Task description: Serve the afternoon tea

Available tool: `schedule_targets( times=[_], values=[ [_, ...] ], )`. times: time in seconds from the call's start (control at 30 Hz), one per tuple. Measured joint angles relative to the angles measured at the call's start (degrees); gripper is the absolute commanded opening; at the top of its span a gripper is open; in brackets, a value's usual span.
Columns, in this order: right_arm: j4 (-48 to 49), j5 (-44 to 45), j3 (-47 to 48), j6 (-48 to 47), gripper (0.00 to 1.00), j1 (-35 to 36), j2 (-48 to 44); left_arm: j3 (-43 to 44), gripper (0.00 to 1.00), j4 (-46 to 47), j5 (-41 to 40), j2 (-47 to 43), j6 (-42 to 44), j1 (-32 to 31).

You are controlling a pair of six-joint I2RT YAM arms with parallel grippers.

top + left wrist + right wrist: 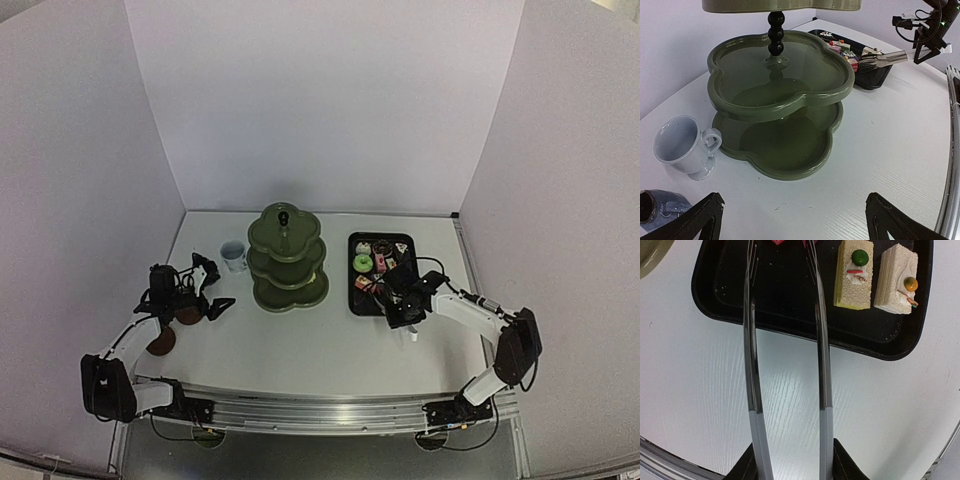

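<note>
The dark green three-tier stand [287, 258] stands mid-table and all its tiers are bare in the left wrist view [780, 95]. A white cup [232, 254] stands to its left [685, 145]. A small blue cup [660, 207] lies beside my left fingers. Two brown coasters [160, 342] lie under my left arm. My left gripper [214, 288] is open and empty [795, 227], facing the stand. My right gripper [402, 308] is shut on the metal tongs [785, 365], whose tips reach over the tray's near part. Two rectangular cakes [854, 274] lie on the tray.
The black tray [352, 300] sits right of the stand with several cakes and doughnuts [364, 262]; its rim also shows in the right wrist view [790, 322]. White walls close the back and sides. A metal rail [320, 408] runs along the near edge.
</note>
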Motion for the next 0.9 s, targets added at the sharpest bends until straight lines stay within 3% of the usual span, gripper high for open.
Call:
schedule_targets(
  times=[0.9],
  values=[
    [0.44,-1.53,4.53,-8.95,0.4,-4.14,5.25,0.0,1.0,-0.37,0.0,0.0,1.24,0.0]
  ],
)
